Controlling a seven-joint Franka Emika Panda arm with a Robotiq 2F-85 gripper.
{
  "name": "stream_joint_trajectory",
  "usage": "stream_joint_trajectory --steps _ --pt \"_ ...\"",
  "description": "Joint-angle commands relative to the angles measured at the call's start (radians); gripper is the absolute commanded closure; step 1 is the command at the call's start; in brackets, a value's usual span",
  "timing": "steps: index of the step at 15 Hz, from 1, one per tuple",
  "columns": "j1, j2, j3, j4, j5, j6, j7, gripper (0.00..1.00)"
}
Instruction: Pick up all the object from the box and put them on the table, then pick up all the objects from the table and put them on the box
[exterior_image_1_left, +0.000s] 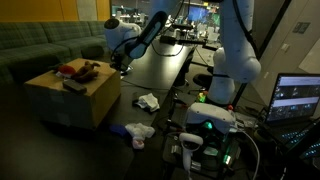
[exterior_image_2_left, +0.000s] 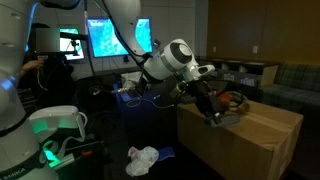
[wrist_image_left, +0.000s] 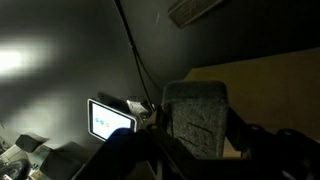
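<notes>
While the claw (wrist_image_left: 196, 135) clenched a dark grey felt-like block (wrist_image_left: 195, 105) just beside the large tan cardboard box (exterior_image_1_left: 72, 98), we judged a transfer between box and glossy black table (exterior_image_1_left: 160, 80) in hand; next it needed a clear landing spot. Dimness hid the fingertips and blurred the small red items (exterior_image_1_left: 70, 70) atop the box

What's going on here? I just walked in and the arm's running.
The robot arm's hand is at the edge of the cardboard box, apparently gripping a grey block. Red and brown items lie on the box top; a white cloth lies on the floor beside it.
</notes>
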Motion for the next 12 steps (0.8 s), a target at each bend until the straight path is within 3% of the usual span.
stream_joint_trajectory --steps 1,4,7,12 --pt "-0.044 -0.159 0.127 -0.144 -0.075 -0.108 0.103 0.67" --pt "-0.092 -0.216 0.251 -0.217 -0.032 -0.164 0.124 0.67" --pt "-0.13 -0.217 0.353 -0.261 0.031 -0.148 0.131 0.67" --pt "-0.167 -0.156 0.431 -0.265 0.138 -0.097 0.094 0.67"
